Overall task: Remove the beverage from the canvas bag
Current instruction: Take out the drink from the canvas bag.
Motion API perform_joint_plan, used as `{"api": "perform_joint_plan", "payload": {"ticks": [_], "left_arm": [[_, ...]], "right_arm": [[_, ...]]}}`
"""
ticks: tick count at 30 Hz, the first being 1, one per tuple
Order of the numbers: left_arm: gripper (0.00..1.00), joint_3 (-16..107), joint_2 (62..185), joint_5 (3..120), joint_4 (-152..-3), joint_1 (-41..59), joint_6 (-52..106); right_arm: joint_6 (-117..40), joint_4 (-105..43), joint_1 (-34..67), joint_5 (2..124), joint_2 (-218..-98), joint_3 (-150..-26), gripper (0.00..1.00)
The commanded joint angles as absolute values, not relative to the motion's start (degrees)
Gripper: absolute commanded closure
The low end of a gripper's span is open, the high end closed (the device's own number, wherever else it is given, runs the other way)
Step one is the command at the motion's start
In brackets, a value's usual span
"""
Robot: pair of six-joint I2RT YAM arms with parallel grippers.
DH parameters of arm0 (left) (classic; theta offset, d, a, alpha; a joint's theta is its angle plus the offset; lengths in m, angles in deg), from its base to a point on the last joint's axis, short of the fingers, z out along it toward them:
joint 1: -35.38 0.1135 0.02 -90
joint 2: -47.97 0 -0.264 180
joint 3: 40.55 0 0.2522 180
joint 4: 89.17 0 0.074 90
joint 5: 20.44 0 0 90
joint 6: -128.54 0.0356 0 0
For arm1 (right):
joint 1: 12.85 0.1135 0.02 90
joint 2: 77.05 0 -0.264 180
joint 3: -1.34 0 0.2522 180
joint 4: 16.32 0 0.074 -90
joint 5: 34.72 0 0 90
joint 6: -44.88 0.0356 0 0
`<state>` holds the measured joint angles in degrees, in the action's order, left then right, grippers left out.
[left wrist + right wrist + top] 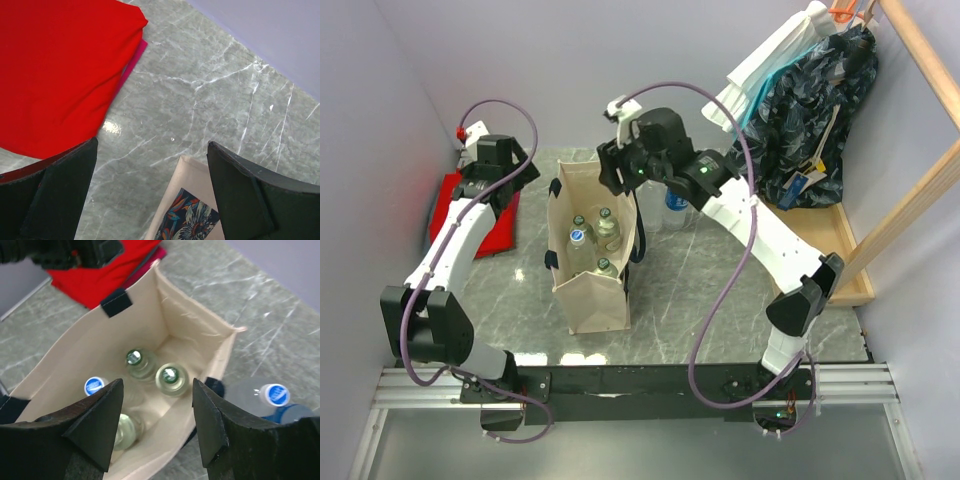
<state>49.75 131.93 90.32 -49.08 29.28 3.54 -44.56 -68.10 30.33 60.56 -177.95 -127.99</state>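
Currently right tool (pixel 157 390) is hovering spread and empty over the canvas bag (pixel 195 325), bottles (pixel 171 377) standing inside mid-frame. Left tool (pixel 152 150) is hanging spread over the desk (pixel 200 90), red cloth (pixel 55 70) upper left.

1. A red folded cloth (pixel 480 215) lies at the left of the overhead view, close to the left wall; in the left wrist view it (pixel 55 70) fills the upper left.
2. A thin pink edge (pixel 132 65) shows from under the cloth's right side.
3. The grey marble table (pixel 700 300) has white veins and a glossy surface (pixel 210 100).
4. A light wooden rack (pixel 910 205) stands at the right edge, its beams slanting across the upper right corner.
5. A dark blue patterned garment (pixel 810 110) hangs from the rack, with a white garment (pixel 770 55) just to its left.
6. Pale lilac walls (pixel 570 60) close in the top and left of the frame.
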Motion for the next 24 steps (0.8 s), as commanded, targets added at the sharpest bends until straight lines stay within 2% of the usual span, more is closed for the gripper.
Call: {"api": "perform_joint_plan", "payload": {"ticks": [1, 7, 13, 24], "left_arm": [[0.04, 48.5, 130.9, 90.5, -50.2, 29.8, 4.8], [0.04, 44.4, 128.6, 89.9, -52.8, 30.0, 4.4], [0.04, 42.8, 128.3, 89.4, -53.6, 29.9, 3.7], [0.04, 43.0, 128.7, 89.3, -53.9, 30.0, 4.2]], "right_arm": [[-44.6, -70.7, 31.5, 61.3, -179.5, -129.8, 0.37], [-44.6, -67.6, 31.7, 63.8, -178.0, -124.2, 0.37], [-46.2, -69.4, 32.1, 67.4, -181.4, -125.4, 0.38], [-46.4, -69.0, 32.2, 65.7, -187.1, -126.9, 0.39]]}}
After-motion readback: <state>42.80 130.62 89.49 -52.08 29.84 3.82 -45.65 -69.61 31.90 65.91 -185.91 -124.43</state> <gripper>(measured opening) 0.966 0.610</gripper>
